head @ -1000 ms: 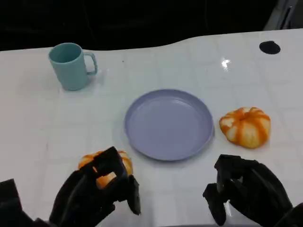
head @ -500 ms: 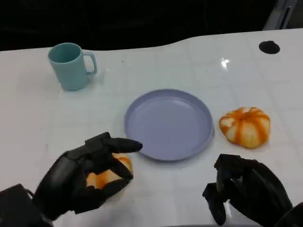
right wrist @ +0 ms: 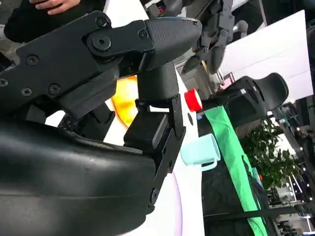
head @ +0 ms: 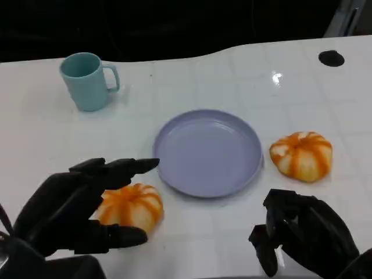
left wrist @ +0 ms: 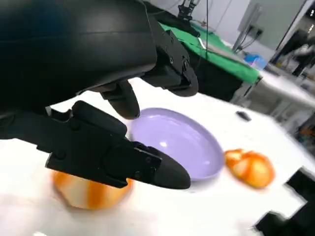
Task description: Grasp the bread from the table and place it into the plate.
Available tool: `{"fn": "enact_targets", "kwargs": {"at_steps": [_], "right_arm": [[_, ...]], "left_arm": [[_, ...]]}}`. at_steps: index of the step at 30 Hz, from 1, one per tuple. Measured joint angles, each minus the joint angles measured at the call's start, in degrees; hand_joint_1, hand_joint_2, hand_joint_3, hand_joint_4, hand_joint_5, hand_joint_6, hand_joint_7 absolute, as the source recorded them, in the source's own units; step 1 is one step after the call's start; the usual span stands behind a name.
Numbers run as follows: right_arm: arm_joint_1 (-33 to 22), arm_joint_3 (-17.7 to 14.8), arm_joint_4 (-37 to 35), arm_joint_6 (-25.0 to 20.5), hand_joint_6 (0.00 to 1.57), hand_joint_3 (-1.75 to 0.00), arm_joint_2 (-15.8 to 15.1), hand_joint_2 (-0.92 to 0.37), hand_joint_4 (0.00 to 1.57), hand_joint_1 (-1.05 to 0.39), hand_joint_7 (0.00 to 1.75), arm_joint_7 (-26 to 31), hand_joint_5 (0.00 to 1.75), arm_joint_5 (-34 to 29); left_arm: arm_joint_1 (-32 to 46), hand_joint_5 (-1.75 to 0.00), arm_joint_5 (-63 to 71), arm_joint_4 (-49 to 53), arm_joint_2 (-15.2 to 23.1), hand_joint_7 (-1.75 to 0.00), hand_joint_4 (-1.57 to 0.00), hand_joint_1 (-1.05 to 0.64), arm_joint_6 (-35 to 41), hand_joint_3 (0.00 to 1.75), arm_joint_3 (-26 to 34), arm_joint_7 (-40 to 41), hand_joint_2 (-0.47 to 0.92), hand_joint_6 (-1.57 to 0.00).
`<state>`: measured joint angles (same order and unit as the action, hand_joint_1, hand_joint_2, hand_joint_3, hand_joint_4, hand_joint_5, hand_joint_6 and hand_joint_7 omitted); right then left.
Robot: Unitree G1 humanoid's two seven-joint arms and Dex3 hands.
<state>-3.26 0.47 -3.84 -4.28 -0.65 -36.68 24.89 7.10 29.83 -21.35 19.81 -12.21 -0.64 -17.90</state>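
Two orange-and-white striped bread rolls lie on the white table. One bread roll [head: 131, 206] sits left of the lavender plate [head: 207, 152], the other bread roll [head: 301, 154] to its right. My left hand [head: 72, 206] is spread wide around the left roll, fingers above it and thumb below, with a gap showing. In the left wrist view the hand [left wrist: 88, 73] hovers over that roll [left wrist: 86, 191], with the plate [left wrist: 179, 142] beyond. My right hand [head: 302, 235] rests at the front right, fingers curled in on nothing, a little in front of the right roll.
A teal mug [head: 87, 80] stands at the back left. A black round mark [head: 331, 57] lies at the far right near the table's back edge [head: 192, 57]. A person's hand [right wrist: 51, 5] shows in the right wrist view.
My left hand has spread its fingers and drawn back to the left, uncovering the left roll. The right hand, plate and other roll have not moved.
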Motion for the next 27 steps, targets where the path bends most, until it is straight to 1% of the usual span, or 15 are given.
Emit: {"fn": "enact_targets", "kwargs": {"at_steps": [5,7,9,14,20,27], "right_arm": [[0.01,-0.14,0.12,-0.33,1.08,-0.33,-0.18,-0.75,1.23,-0.95,1.39,-0.05,1.55,0.49],[0.01,-0.14,0.19,-0.43,1.08,-0.33,-0.27,-0.75,1.23,-0.95,1.38,-0.07,1.55,0.53],[0.0,-0.14,0.3,-0.49,1.08,-0.33,-0.35,-0.75,1.23,-0.95,1.38,-0.08,1.54,0.56],[-0.11,-0.17,0.8,-0.83,1.07,-0.33,-0.44,-0.75,1.23,-0.94,1.36,-0.08,1.53,0.7],[-0.29,-0.13,0.9,-0.98,1.07,-0.33,-0.47,-0.75,1.22,-0.94,1.37,-0.13,1.54,0.86],[-0.5,-0.07,1.15,-1.01,1.07,-0.33,-0.48,-0.75,1.22,-0.94,1.37,-0.14,1.54,0.86]], "left_arm": [[-1.03,-0.48,10.8,-0.58,1.9,-0.01,-0.42,-0.75,1.18,0.06,-3.16,0.87,0.92,-0.39],[-1.82,-0.44,14.42,-0.82,2.5,-0.01,-0.44,-0.74,2.14,0.05,-4.3,0.91,0.92,-0.39],[-2.48,-0.39,17.4,-1.03,2.74,0.0,-0.46,-0.74,3.64,0.03,-5.45,0.85,0.92,-0.39],[-4.7,-0.36,23.9,-0.49,3.02,0.0,-0.47,-0.75,7.18,0.03,-9.22,-0.81,0.92,-0.39],[-9.49,-0.33,28.66,9.12,2.46,0.0,-0.47,-0.75,10.89,0.01,-14.28,-0.39,0.92,-0.4],[-13.83,-0.32,29.46,20.19,2.08,0.0,-0.47,-0.74,13.04,0.02,-18.22,1.42,0.92,-0.4]]}}
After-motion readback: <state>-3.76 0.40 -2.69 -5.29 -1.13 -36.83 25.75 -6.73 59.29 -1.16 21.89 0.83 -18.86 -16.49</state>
